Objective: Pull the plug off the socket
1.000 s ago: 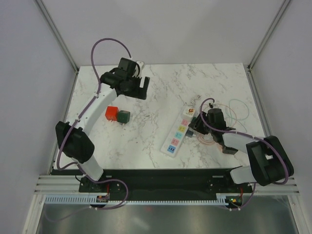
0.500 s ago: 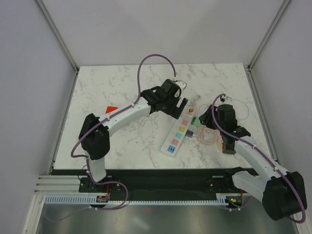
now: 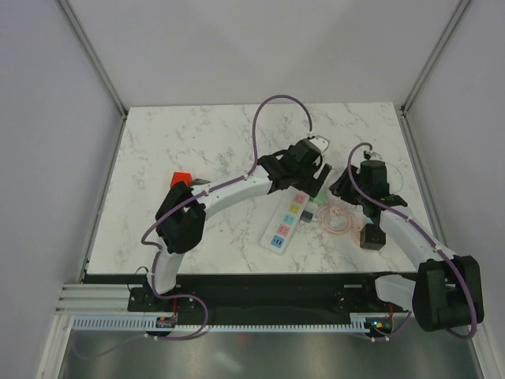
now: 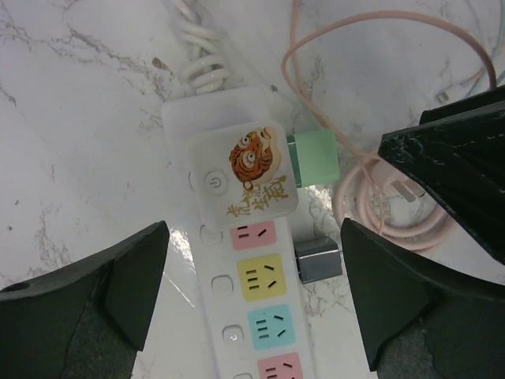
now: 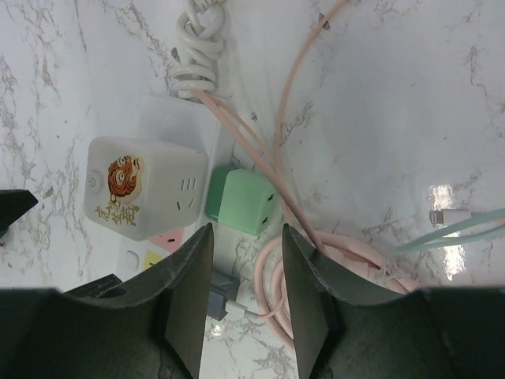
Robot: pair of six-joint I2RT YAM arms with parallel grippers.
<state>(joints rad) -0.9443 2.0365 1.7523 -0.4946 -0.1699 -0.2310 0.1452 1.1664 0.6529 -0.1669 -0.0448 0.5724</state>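
- Socket point(image 4: 221, 308) is found flat on the desk point(image 4: 87, 118), its long axis running from near-left to far-right in the top view. A white cube adapter point(image 4: 245, 174) is seated on its far end.
- Green plug point(image 5: 243, 201) is taken to be the plug. It is seen butted against the cube's right side, set crosswise to the socket and pointing toward the right arm.
- Right end effector point(image 5: 246, 246) is judged the nearer. Its fingers are parted narrowly, nothing is held, and the green plug lies just ahead of the gap.
- Left end effector point(image 4: 252, 237) is spread wide and empty, with one finger on either side of the socket's far end. Contact with the socket cannot be told.
- The pull is expected to go sideways, away from the socket. A pink cable point(image 5: 288, 118) is laid along the plug's edge and may be caught.
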